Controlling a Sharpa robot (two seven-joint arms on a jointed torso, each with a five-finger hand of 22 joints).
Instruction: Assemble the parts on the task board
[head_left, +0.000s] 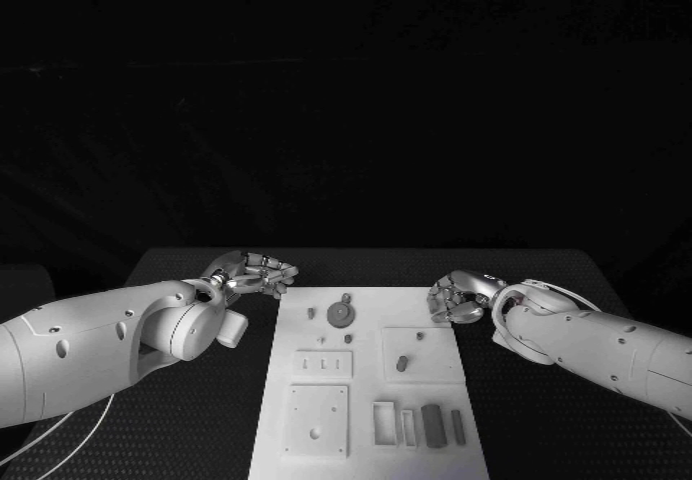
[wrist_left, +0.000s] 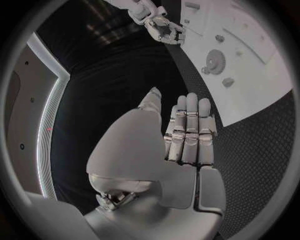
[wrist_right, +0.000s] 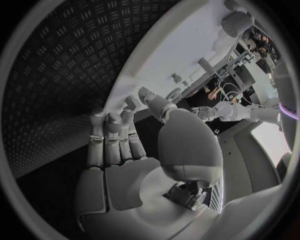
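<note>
The task looks barely begun: parts (head_left: 433, 425) lie loose on the board (head_left: 368, 455), while the left hand (head_left: 257, 273) and right hand (head_left: 462, 296) hang empty beside it, fingers loosely curled.

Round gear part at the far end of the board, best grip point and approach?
Take the gear by its rim, coming straight down from above. It lies flat on the task board with a small gear right against its far side, so a side approach would likely only reach a thin edge. The left hand and right hand both hover beside the board's far end, holding nothing.
</note>
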